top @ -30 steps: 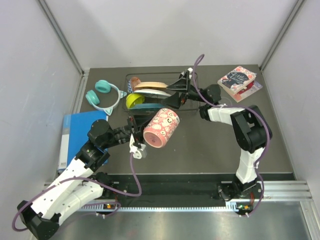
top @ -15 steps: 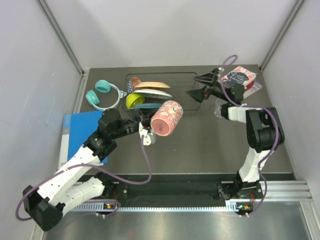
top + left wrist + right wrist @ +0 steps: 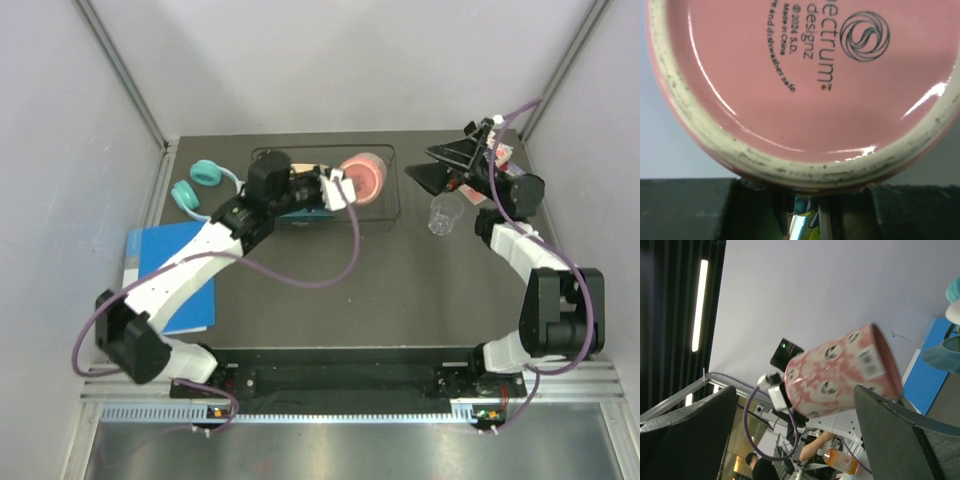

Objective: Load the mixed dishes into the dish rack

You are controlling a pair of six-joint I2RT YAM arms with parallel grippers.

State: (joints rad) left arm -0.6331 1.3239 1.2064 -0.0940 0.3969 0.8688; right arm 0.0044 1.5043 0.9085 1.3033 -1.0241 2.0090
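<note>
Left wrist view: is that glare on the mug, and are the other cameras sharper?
Left wrist: the pink floral mug base fills the frame, white glare streaks on the glaze, print slightly soft. Right wrist: mug rim smeared, strip light bright at left. Top external: evenly lit, sharp except for the motion-blurred left arm.

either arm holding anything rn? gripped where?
Left gripper holds the pink floral mug by its handle; exact finger contact is hidden. Right gripper is open and empty.

dish rack point(image 3: 394, 190) contents largely hidden under left arm point(image 3: 200, 257), pink floral mug point(image 3: 790, 75) base cropped in left wrist view
</note>
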